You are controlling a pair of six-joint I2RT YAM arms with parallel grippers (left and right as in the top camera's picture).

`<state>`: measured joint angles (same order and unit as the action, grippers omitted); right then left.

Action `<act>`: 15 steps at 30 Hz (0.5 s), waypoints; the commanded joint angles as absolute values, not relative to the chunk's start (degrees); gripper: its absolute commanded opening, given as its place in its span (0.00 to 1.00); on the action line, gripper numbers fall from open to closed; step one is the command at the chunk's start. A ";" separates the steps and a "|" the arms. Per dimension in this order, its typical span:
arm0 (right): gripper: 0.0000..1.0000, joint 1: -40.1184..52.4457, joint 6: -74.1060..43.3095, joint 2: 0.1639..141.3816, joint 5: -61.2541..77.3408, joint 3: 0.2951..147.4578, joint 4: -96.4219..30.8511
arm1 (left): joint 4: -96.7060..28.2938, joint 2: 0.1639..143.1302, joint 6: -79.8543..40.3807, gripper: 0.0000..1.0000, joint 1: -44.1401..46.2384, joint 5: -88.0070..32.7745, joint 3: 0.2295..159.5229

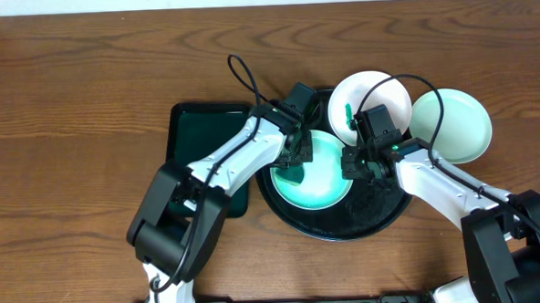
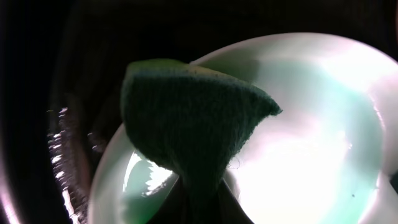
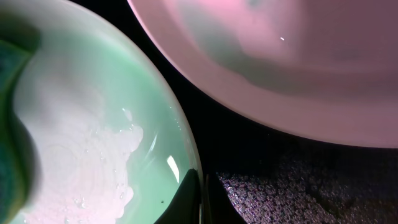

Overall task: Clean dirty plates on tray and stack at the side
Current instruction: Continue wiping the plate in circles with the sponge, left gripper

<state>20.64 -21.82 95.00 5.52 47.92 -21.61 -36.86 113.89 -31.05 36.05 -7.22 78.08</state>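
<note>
Green sponge (image 2: 193,124), clamped in the closed left gripper (image 1: 295,167), presses on a mint plate (image 1: 328,184) in the black tray (image 1: 375,217), the right gripper (image 1: 352,162) pinched shut on its rim, evidently steadying it for scrubbing.

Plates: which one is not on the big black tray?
The pale plate farthest right, lying on the wooden table. The other two sit on the tray: the mint plate under the green sponge, the white plate at its far rim.
</note>
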 commanded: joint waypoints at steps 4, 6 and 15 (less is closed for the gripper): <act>0.01 21.47 -20.93 95.50 8.01 47.83 -21.04 | -36.95 116.62 -30.76 0.07 38.33 -10.04 77.23; 0.01 21.47 -20.93 95.50 8.03 47.83 -21.02 | -36.93 116.60 -30.92 0.07 39.51 -10.24 77.23; 0.01 21.47 -20.93 95.50 8.01 47.83 -20.99 | -36.12 115.31 -30.92 0.07 41.39 -19.44 77.65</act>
<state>20.64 -21.80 95.00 5.54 47.92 -21.61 -35.86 114.56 -31.07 40.42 -11.64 78.08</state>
